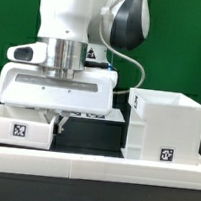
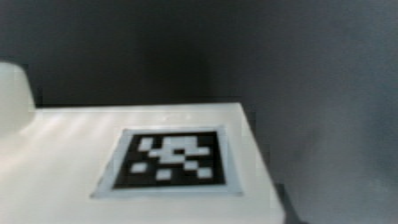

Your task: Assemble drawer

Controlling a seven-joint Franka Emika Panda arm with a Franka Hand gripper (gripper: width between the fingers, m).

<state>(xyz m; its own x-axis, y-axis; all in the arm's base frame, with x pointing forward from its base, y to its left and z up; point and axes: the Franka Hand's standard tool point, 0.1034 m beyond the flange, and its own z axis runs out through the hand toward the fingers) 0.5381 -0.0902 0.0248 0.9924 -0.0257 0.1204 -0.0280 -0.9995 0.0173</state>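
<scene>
From where I stood, the drawer's big housing (image 1: 166, 131) sat on the black table (image 1: 89, 140) toward the exterior view's right. It was open at the top, and its tagged front wall stood close behind the white rim (image 1: 91, 170) that ran along the table's near edge. A strip of bare table lay open just beside the housing, on the side toward the exterior view's left, between it and a small tray (image 1: 20, 128). That tray stood apart from the housing, its own tagged front facing the rim and close to it. The arm filled the space above this gap. The hand (image 1: 58, 118) hung low over the end of the tray nearer the housing, with its broad white body just above the tray's top edge and stopping short of the housing's wall. Its fingers dropped behind the tray's corner and were partly hidden, but they stood almost closed, most likely with hold of the tray's wall. The wrist view was blurred: a tagged face (image 2: 173, 160) of white plastic lay close beneath the camera, its far edge ending against the dark table.
</scene>
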